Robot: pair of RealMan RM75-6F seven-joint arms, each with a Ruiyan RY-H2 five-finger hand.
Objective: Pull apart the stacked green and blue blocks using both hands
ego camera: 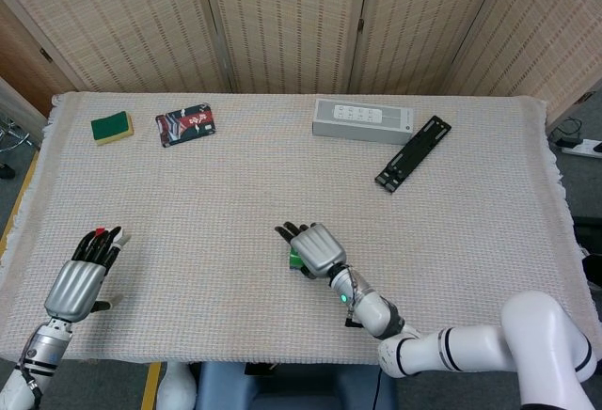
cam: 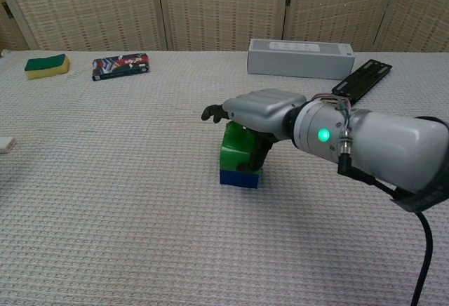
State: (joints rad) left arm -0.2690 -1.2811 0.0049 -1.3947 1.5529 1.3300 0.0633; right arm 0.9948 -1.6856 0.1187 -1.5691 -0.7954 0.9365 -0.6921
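The green block point(cam: 233, 149) sits stacked on the blue block point(cam: 238, 178) near the middle of the table. My right hand point(cam: 263, 107) lies on top of the green block with its thumb down against the block's right side. Its fingers point(cam: 212, 114) stretch straight past the block's top and do not wrap around it. From the head view the right hand point(ego camera: 315, 248) hides most of the stack; only a sliver of the green block point(ego camera: 293, 260) shows. My left hand point(ego camera: 83, 275) rests far off at the near left edge, fingers spread, holding nothing.
At the back stand a grey box point(ego camera: 362, 118) and a black flat bar point(ego camera: 413, 153). A green-and-yellow sponge point(ego camera: 112, 127) and a red-black packet point(ego camera: 185, 124) lie back left. A small white piece point(cam: 5, 144) sits at the left edge.
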